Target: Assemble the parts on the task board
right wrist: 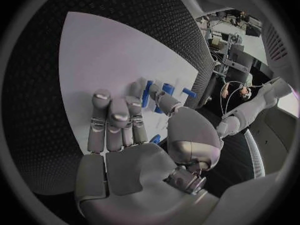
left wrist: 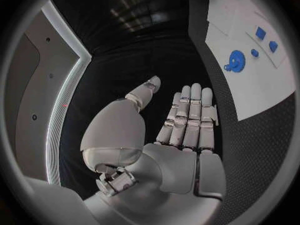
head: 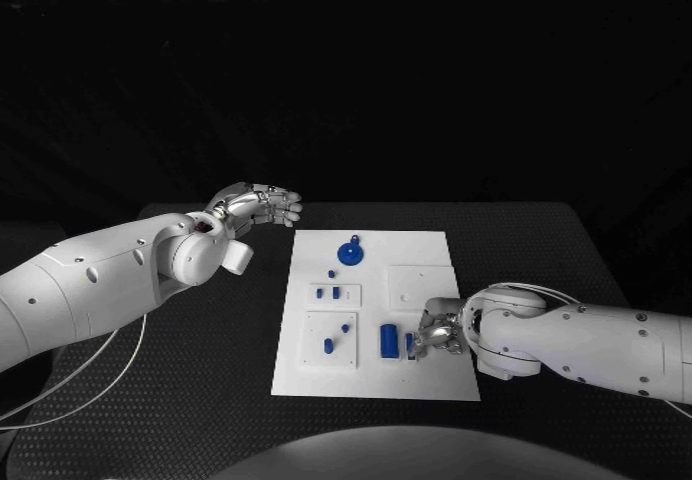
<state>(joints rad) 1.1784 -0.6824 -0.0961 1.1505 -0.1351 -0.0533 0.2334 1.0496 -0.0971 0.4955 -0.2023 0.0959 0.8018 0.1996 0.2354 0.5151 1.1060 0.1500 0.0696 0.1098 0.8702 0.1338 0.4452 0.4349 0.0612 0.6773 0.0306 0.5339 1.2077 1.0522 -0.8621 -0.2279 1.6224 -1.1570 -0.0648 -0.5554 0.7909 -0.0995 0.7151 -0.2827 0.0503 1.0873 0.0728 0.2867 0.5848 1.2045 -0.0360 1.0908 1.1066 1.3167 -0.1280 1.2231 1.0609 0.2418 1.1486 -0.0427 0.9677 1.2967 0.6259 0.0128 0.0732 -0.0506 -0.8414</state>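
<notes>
Nearest, we see the right hand [head: 440,333] with fingers down on the board's [head: 418,385] near right edge, beside a blue part [head: 388,340]; whether it grips anything we cannot tell. Farther off, a round part [head: 349,252]. Beyond the board's far left corner, the left hand [head: 260,207] hangs empty, fingers extended.

A black bench [head: 548,250] stood against deep darkness — pale wall panels [left wrist: 28,85] edged by a light strip [left wrist: 65,97] framed the room behind.
</notes>
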